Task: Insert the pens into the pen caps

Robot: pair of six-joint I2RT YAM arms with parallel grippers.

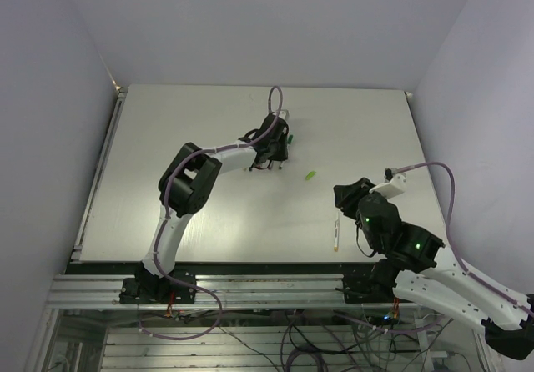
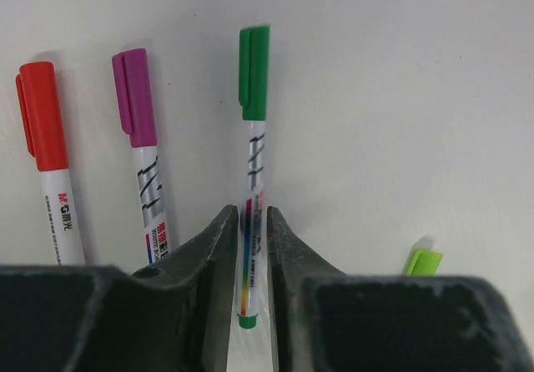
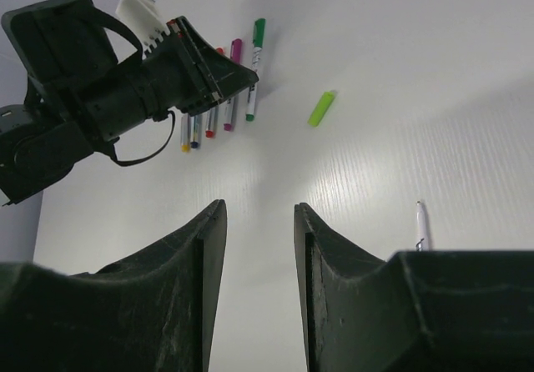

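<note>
Arms differ in pose. The left arm rises from its base, bends at the elbow and stretches far out over the middle of the desk (image 1: 167, 122), its wrist tipped down so the left hand (image 2: 253, 213) points at the surface. Its fingers (image 2: 219, 238) are drawn in narrow but opening around the barrel of the green pen (image 2: 254, 151), which lies flat on the desk with its dark green cap on, away from the hand. Just left of it, parallel, lie the magenta pen (image 2: 143, 155) and the red pen (image 2: 48, 155), both capped. The right wrist view shows further capped pens in the same row, partly hidden under the left hand.

The right arm stays folded low at the near right of the desk, forearm aimed up the desk. The right hand (image 3: 259, 209) hovers with its fingers (image 3: 209, 247) spread and nothing between them. The bare pen (image 1: 336, 232) lies on the desk just beside this hand, on its left in the top view, uncapped. The light green cap (image 1: 310, 174) lies alone on the desk between the two hands, apart from both.
</note>
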